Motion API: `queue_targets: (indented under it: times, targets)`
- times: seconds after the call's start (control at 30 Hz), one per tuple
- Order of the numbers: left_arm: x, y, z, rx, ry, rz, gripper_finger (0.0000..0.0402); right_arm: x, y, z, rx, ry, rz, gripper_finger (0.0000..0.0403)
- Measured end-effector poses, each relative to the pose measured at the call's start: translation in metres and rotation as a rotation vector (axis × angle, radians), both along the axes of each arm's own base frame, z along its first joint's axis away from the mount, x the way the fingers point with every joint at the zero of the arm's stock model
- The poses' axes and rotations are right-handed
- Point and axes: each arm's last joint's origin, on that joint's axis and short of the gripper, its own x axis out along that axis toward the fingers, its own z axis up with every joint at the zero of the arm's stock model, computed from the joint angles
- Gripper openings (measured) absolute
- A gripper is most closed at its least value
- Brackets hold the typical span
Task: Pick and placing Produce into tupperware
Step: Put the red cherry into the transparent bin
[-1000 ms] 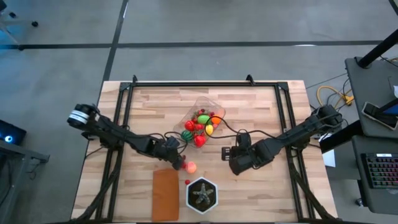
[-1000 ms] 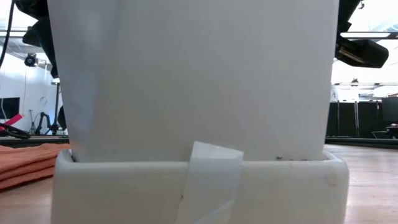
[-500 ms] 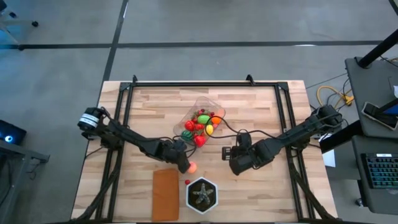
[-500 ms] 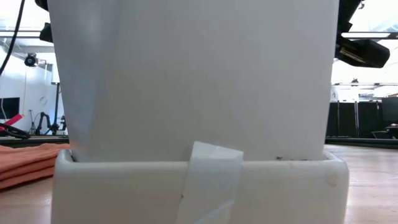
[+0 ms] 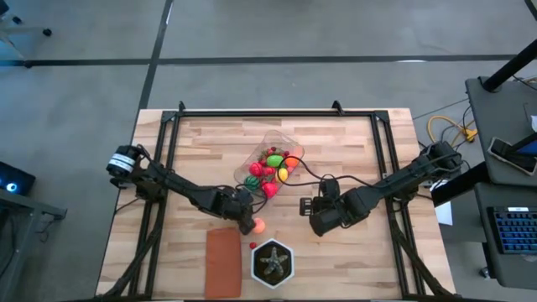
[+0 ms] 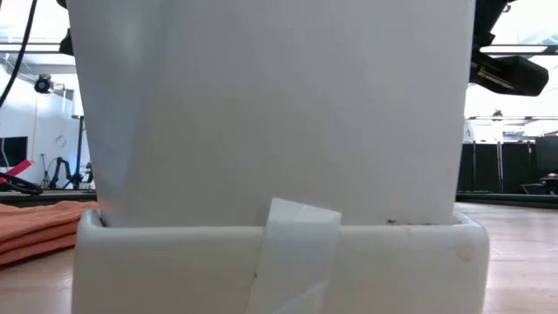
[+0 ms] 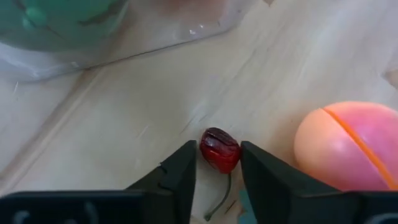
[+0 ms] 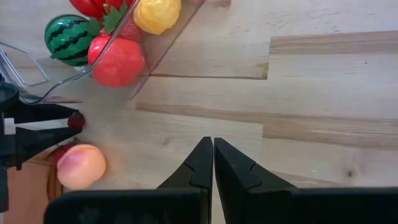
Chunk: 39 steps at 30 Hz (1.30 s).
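Observation:
The clear tupperware (image 5: 273, 164) lies in the middle of the table with several pieces of produce in it: a striped watermelon (image 8: 67, 38), a red fruit (image 8: 116, 62) and a yellow one (image 8: 157, 14). On the wood near it lie a peach (image 5: 258, 225) and a tiny dark red cherry (image 7: 219, 149). My left gripper (image 5: 247, 221) is closing on the cherry, just left of the peach. My right gripper (image 8: 212, 163) is shut and holds nothing, to the right of the peach. My left gripper is about to pinch the cherry's two sides (image 7: 205, 148) between its fingertips (image 7: 186, 163). The fingers come from the table's left, slanting down. The cherry sits on the table, and its stem (image 7: 221, 198) trails back between the fingers.
A white hexagonal pot (image 5: 273, 262) with a green plant stands at the near edge, with a flat orange-brown rectangle (image 5: 221, 260) to its left and a small red piece (image 5: 252, 245) beside it. A white box (image 6: 270, 131) fills the low view.
My left gripper has moved a little toward the table's right and near edges, closer to the peach. The produce and the tupperware have stayed in place.

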Motion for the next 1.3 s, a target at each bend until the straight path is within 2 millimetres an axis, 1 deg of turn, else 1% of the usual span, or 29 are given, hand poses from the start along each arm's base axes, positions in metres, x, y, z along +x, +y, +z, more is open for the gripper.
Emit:
queue_targets:
  times: [0.17,0.3,0.43,0.53,0.7,0.8,0.87,0.93,1.0,1.07,1.2,1.27,1.3]
  targets:
    - [0.000,0.000,0.000,0.037,0.003,-0.052,0.0075,0.000,0.000,0.000,-0.001,0.001,0.000,0.0009]
    - [0.000,0.001,0.001,0.094,0.003,-0.110,0.0057,0.000,0.000,0.000,-0.001,0.001,0.000,0.0009]
    - [-0.001,0.001,0.013,0.124,-0.028,-0.178,0.0053,0.000,0.000,0.000,-0.001,0.001,0.000,0.0009]
    - [-0.006,0.002,0.033,0.143,-0.090,-0.232,0.0052,0.000,0.000,0.000,-0.001,0.001,0.001,0.0009]
    - [-0.023,0.007,0.082,0.156,-0.261,-0.296,0.0052,0.000,0.000,-0.001,-0.002,0.004,0.001,0.0009]
    - [-0.035,0.015,0.109,0.216,-0.356,-0.313,0.0051,-0.001,-0.001,-0.001,-0.009,0.013,0.001,0.0009]
    - [-0.040,0.023,0.120,0.295,-0.388,-0.323,0.0051,-0.002,-0.001,-0.001,-0.018,0.025,0.000,0.0009]
    - [-0.042,0.035,0.126,0.363,-0.392,-0.343,0.0051,-0.003,-0.002,-0.001,-0.029,0.024,-0.003,0.0009]
    - [-0.041,0.050,0.130,0.379,-0.392,-0.348,0.0051,-0.003,-0.002,-0.001,-0.040,0.020,-0.006,0.0009]
    - [-0.038,0.070,0.132,0.347,-0.398,-0.336,0.0051,-0.002,-0.003,-0.001,-0.041,0.020,-0.009,0.0009]
    - [-0.029,0.113,0.122,0.300,-0.382,-0.259,0.0058,-0.003,-0.004,-0.001,-0.040,0.015,-0.035,0.0009]
    - [-0.024,0.130,0.116,0.271,-0.390,-0.247,0.0073,-0.004,-0.005,-0.001,-0.037,0.019,-0.058,0.0011]
    - [-0.023,0.135,0.114,0.256,-0.388,-0.245,0.0083,-0.004,-0.005,-0.001,-0.035,0.019,-0.062,0.0015]
